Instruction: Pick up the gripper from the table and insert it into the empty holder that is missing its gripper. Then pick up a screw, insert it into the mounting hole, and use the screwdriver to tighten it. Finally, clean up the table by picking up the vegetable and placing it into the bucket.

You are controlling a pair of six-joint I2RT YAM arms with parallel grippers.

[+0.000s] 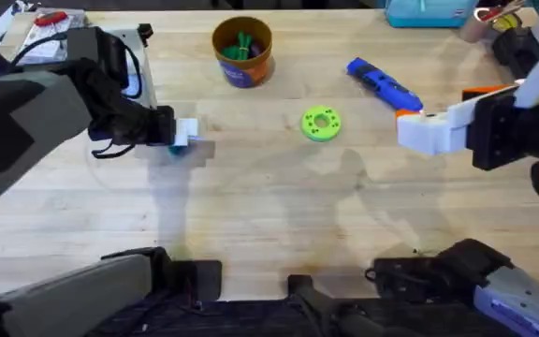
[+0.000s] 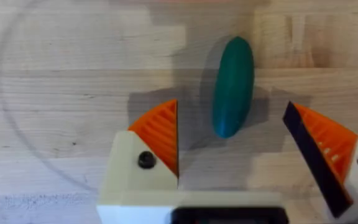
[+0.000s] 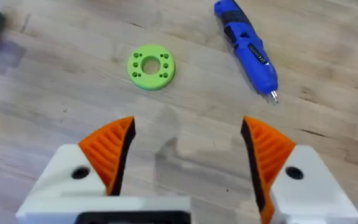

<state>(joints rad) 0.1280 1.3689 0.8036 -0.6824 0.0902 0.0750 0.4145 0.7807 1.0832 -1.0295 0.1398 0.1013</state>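
Left gripper (image 2: 232, 155): spread wide above the table (image 1: 269, 225), orange ribbed pads (image 2: 160, 134) well apart, nothing clamped. Vegetable (image 2: 233, 86), dark green and oval, lying flat on the wood between and just ahead of the pads, touching neither. In overhead view, left gripper (image 1: 187, 137) at about 9 o'clock from table centre, low over the boards.

Right gripper (image 3: 188, 155): also wide open, holding nothing, hovering over bare wood. In overhead view, right gripper (image 1: 415, 129) at roughly 3 o'clock from the green disc.

Screwdriver (image 1: 385, 85): bright blue, lying on the table at about 1 o'clock from centre, metal tip pointing toward the right gripper, apart from it. Same screwdriver (image 3: 247, 46) seen ahead of the right fingers, free on the wood.

Lime-green disc (image 1: 322, 123) with holes: flat on the table near centre, between bucket and screwdriver, touching neither.

Bucket (image 1: 242, 58): upright at 12 o'clock, blue band around its side, green items inside; exact contents too small to tell.
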